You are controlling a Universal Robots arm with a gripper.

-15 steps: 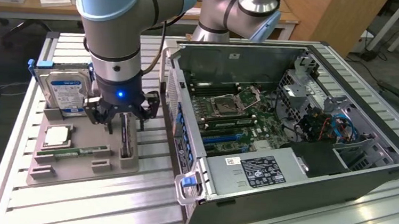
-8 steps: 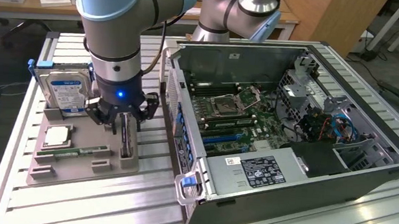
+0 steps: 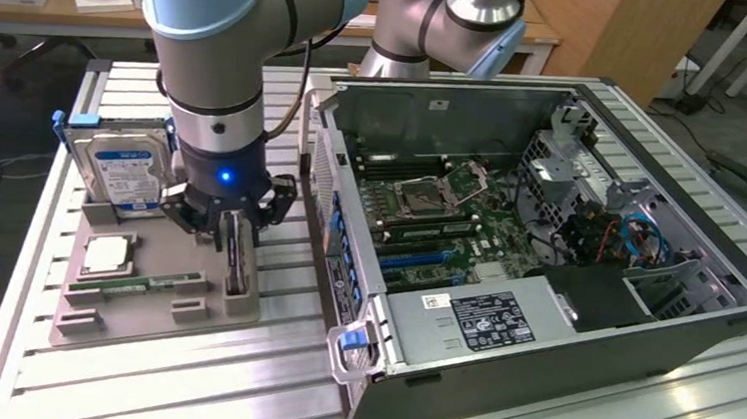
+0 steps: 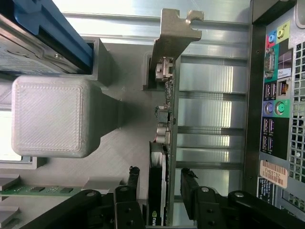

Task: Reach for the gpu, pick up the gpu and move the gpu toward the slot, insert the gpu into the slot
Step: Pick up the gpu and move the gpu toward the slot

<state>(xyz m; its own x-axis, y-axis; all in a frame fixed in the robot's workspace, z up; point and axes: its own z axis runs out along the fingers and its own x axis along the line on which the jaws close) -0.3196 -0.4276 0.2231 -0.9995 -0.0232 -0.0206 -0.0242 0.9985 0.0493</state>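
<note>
Gripper (image 3: pixel 234 244) (image 4: pixel 160 171) sits low over the grey fixture tray (image 3: pixel 138 319), fingers (image 4: pixel 133 177) spread apart. We note the gpu (image 3: pixel 241 271) (image 4: pixel 167 138) standing on edge in its holder, directly between the two fingers. A gap shows on each side, and we see no contact. Its silvery bracket (image 4: pixel 175 36) lies out beyond the fingertips. The hard drive (image 3: pixel 128 172) stands upright near the gripper, on the side away from the computer case (image 3: pixel 582 286). The memory stick (image 3: pixel 139 283) stands on its long edge in the tray on that same side, just beside the gripper. The case is open on the gripper's other side, its motherboard (image 3: pixel 452 226) exposed, apart from the gpu.
</note>
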